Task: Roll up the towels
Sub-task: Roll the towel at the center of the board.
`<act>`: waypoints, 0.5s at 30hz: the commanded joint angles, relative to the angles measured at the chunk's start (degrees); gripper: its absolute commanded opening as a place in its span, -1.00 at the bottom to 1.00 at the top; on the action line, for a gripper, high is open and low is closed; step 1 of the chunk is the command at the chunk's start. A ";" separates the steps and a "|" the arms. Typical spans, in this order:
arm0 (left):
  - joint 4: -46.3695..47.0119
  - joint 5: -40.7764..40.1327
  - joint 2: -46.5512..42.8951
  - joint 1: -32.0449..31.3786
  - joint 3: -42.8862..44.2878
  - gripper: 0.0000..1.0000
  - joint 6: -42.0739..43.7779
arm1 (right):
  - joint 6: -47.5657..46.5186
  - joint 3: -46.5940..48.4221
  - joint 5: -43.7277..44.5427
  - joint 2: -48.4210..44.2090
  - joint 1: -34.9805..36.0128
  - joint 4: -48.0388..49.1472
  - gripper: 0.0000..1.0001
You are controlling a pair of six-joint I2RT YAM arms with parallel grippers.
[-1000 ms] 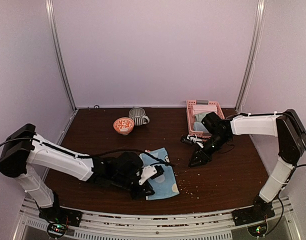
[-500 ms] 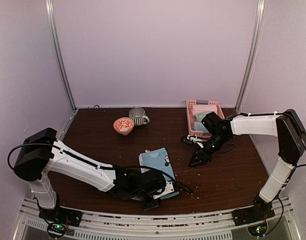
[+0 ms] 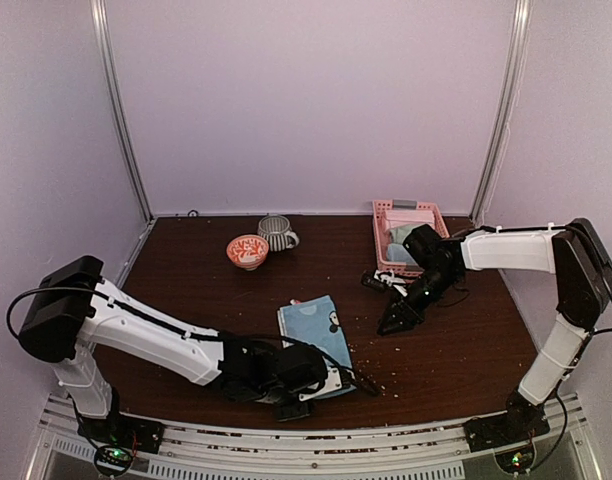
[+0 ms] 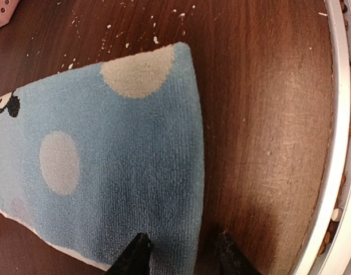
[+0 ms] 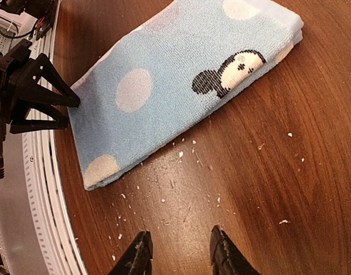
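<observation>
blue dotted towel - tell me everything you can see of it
The blue dotted towel is light blue terry cloth with pale round dots and a small black-and-white cartoon figure printed near one side. It is folded into a flat oblong, not yet rolled. It lies on the dark wooden table towards the front, with white crumbs scattered beside it. The left gripper stands open at its near end, straddling the short edge, one fingertip over cloth and the other over bare wood.
</observation>
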 commanded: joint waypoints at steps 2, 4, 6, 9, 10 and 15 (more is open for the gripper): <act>1.23 0.45 1.37 -0.19 -0.48 -0.22 2.13 | -0.35 0.71 -0.76 0.20 -0.21 -0.31 -0.29; 2.16 0.31 2.38 -0.19 -0.61 -0.25 2.32 | -0.13 0.36 -0.75 0.18 -0.22 -0.10 -0.29; 2.30 -0.73 3.43 -0.17 -0.53 -0.34 2.28 | -0.01 0.34 -0.65 0.16 -0.21 0.01 -0.29; 0.91 -2.14 4.53 -0.19 0.04 -0.53 1.74 | 0.02 0.27 -0.74 -1.01 -0.21 0.18 -0.29; 0.84 -2.14 4.45 -0.19 0.11 -0.60 1.64 | -0.41 0.13 -0.95 -1.96 -0.21 0.17 -0.29; 3.96 4.51 1.32 1.03 -1.18 -0.90 0.86 | -7.54 0.43 -2.24 -6.79 0.04 -6.21 -0.26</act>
